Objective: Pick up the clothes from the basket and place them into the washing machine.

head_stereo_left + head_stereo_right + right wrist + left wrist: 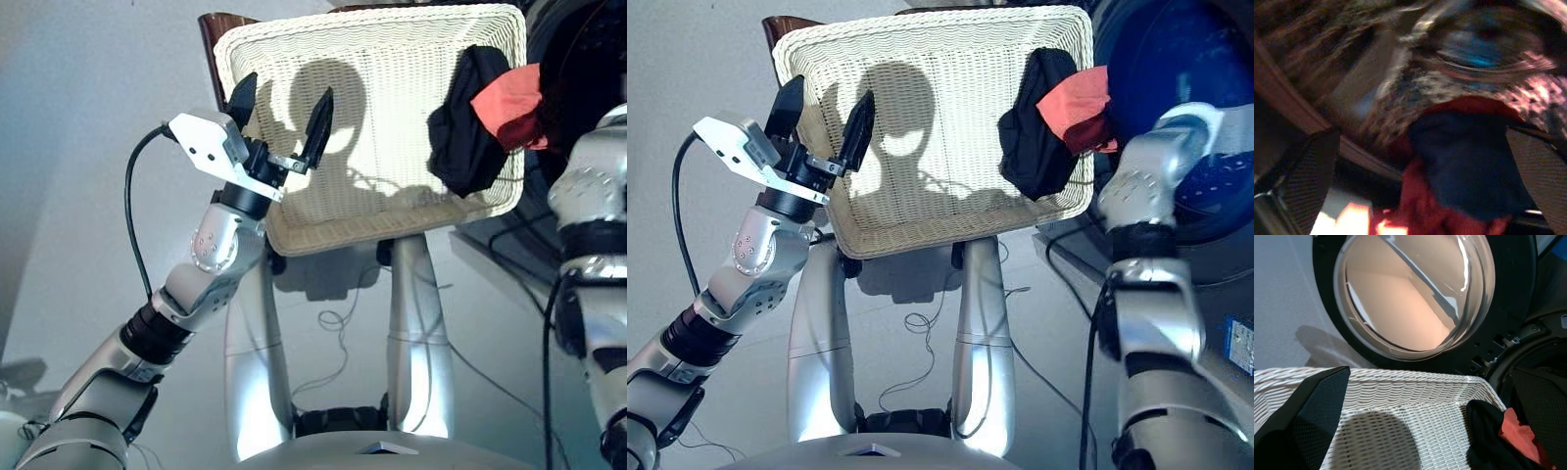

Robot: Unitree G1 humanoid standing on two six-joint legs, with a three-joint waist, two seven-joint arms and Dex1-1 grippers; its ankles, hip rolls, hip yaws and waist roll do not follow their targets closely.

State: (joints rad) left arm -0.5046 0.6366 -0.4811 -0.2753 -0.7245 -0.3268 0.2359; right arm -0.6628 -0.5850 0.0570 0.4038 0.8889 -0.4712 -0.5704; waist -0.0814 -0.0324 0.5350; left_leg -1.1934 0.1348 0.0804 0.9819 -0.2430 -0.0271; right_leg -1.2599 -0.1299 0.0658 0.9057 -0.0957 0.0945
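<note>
The cream wicker basket [372,206] is tilted in front of me. A black garment [468,132] lies at its right side, and a coral-red one [509,98] is draped over the right rim towards the washing machine [1185,78]. My left gripper [282,116] hangs open and empty over the basket's left part, far from the clothes. In the eye views my right arm [1161,186] reaches into the drum and its gripper is hidden. In the right wrist view the right gripper [1422,147] is open, its fingers [1308,181] wide apart, with a navy blue garment [1469,166] and red cloth [1420,205] between them under the perforated drum wall.
The round glass porthole door [1410,293] stands swung open behind the basket's far rim [1400,382]. A dark brown corner [217,27] shows behind the basket's left end. Thin cables [338,323] trail on the grey floor, and a black cable [129,215] loops from my left wrist.
</note>
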